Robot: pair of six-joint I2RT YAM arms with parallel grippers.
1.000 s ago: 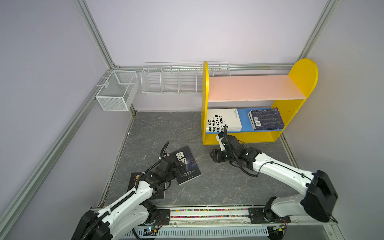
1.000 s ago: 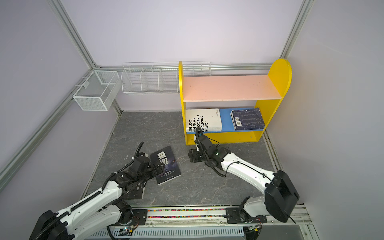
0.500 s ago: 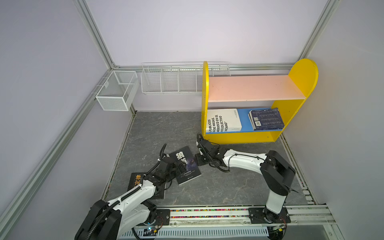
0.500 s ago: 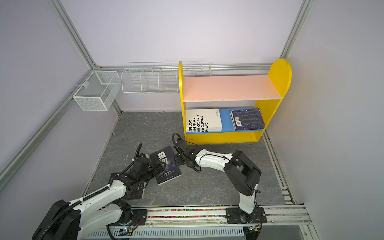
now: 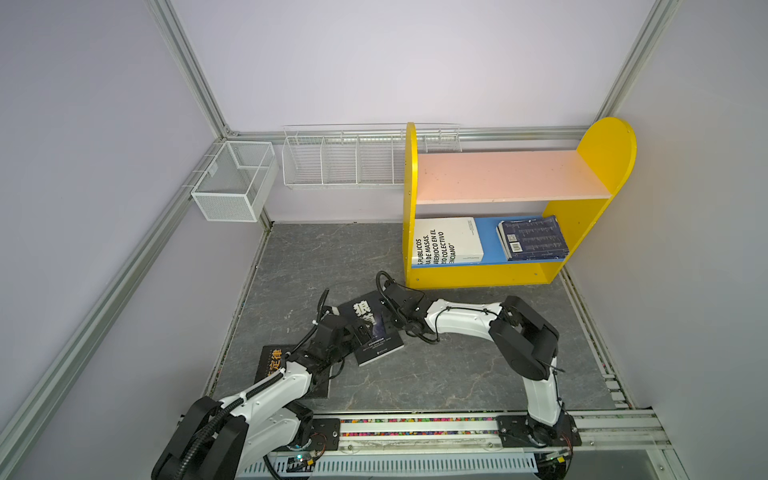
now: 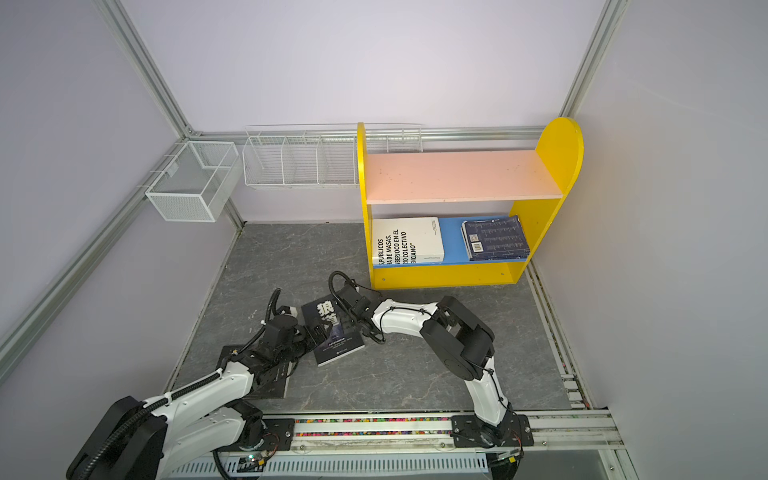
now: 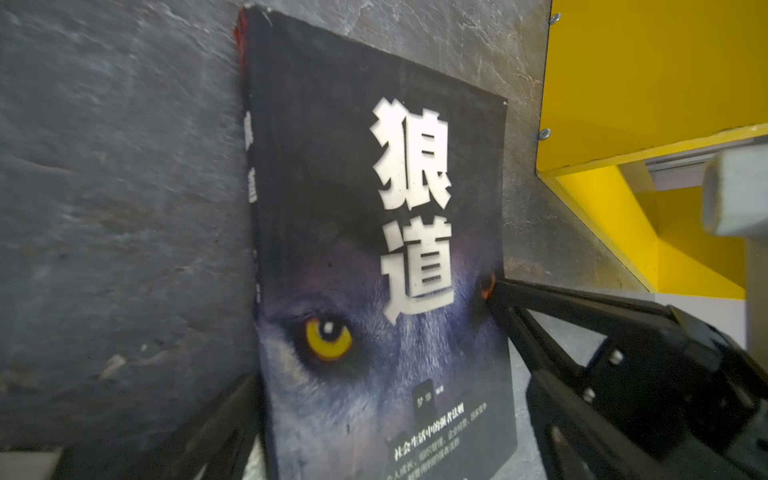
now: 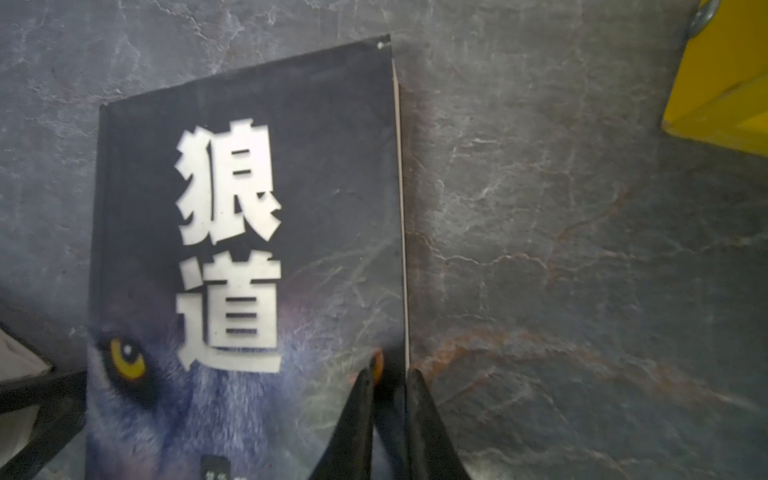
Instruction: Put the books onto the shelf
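Note:
A black book with a wolf's face [image 5: 376, 332] [image 6: 334, 332] [image 7: 374, 249] [image 8: 249, 249] lies on the grey floor in front of the shelf [image 5: 511, 174] [image 6: 461, 174]. My right gripper [image 5: 389, 322] [image 6: 347, 320] [image 8: 390, 365] is shut on this book's page edge; it also shows in the left wrist view [image 7: 498, 295]. My left gripper [image 5: 360, 332] [image 6: 318, 332] [image 7: 384, 436] is open and straddles the book's near end. Another black book with a yellow title [image 5: 272, 363] lies partly under the left arm. A white book [image 5: 449, 241] and navy books [image 5: 532, 239] lie on the blue lower board.
One white wire basket hangs on the left wall, another on the back wall, partly behind the shelf. The arms' rail [image 5: 415, 428] runs along the front edge. Walls close in both sides; the pink upper board [image 6: 457, 174] holds nothing.
My right arm swung left from the front of the shelf to the wolf book, and its gripper closed on the book's edge. The left gripper stayed open at the book.

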